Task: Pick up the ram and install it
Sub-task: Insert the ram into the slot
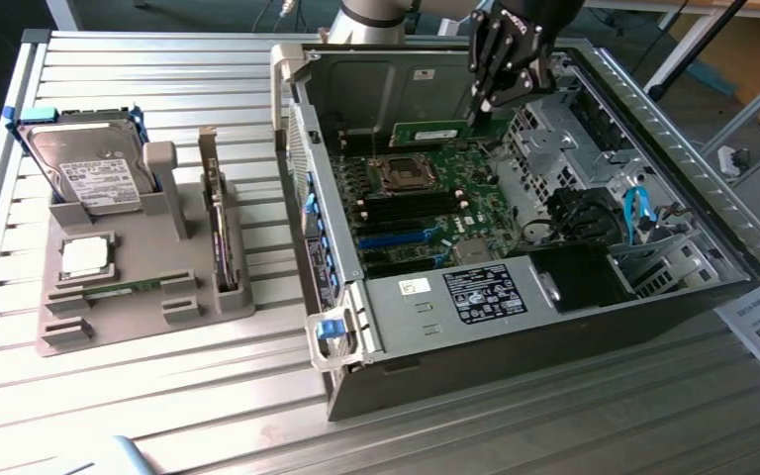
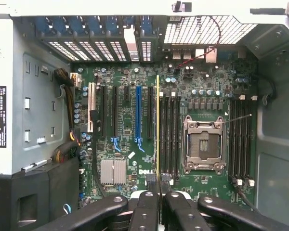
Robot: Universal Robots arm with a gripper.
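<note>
Wrist view: claw (image 2: 157, 207) pinching ram (image 2: 157, 120) edge-on by DIMM slots (image 2: 169, 130); prob best keep it parallel w/ slot, level; press evenly, no tilt.

arm (image 1: 375, 16): angled downward | pincer (image 1: 487, 115): pointing down, clamped on ram (image 1: 430, 130)

Thin green ram (image 1: 430, 130) level, edgewise above the motherboard (image 1: 486, 203)
</note>
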